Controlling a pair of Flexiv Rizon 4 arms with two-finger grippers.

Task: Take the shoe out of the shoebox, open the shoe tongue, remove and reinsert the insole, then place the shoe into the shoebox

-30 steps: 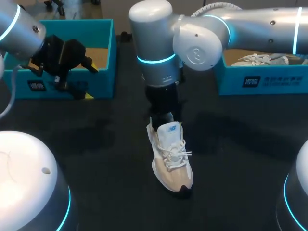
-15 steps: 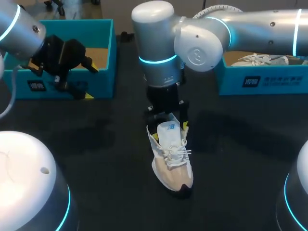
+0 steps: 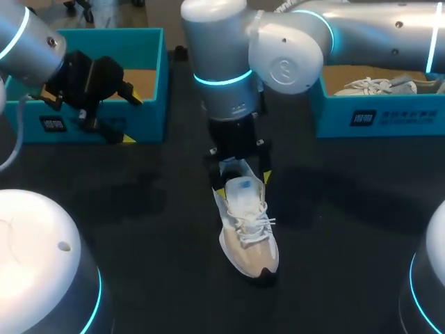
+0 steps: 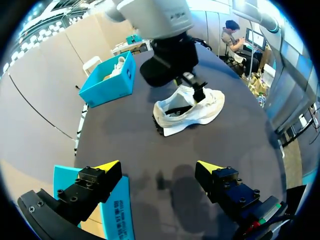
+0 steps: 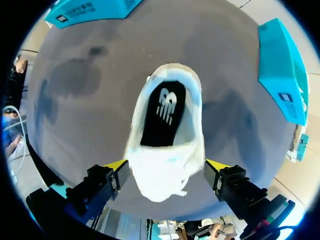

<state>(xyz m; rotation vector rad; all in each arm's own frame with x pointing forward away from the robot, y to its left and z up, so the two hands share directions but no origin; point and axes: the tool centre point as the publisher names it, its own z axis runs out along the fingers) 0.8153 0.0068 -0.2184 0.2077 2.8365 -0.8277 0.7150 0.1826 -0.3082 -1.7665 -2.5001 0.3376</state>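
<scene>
A white and beige shoe stands on the dark table, toe toward me. Seen from above, its black insole lies inside and the white tongue is pulled forward. My right gripper hangs over the shoe's opening, open, with one yellow tip on each side of the tongue and nothing gripped. In its own view the right gripper straddles the shoe. My left gripper stays open at the left shoebox. From the left gripper the shoe lies well ahead.
A second teal shoebox at the back right holds another white shoe. It also shows as a teal box beyond the shoe. My right arm spans the table's middle.
My right gripper's fingers have spread apart over the shoe's tongue, and its wrist shifted slightly left. The left arm has not moved.
</scene>
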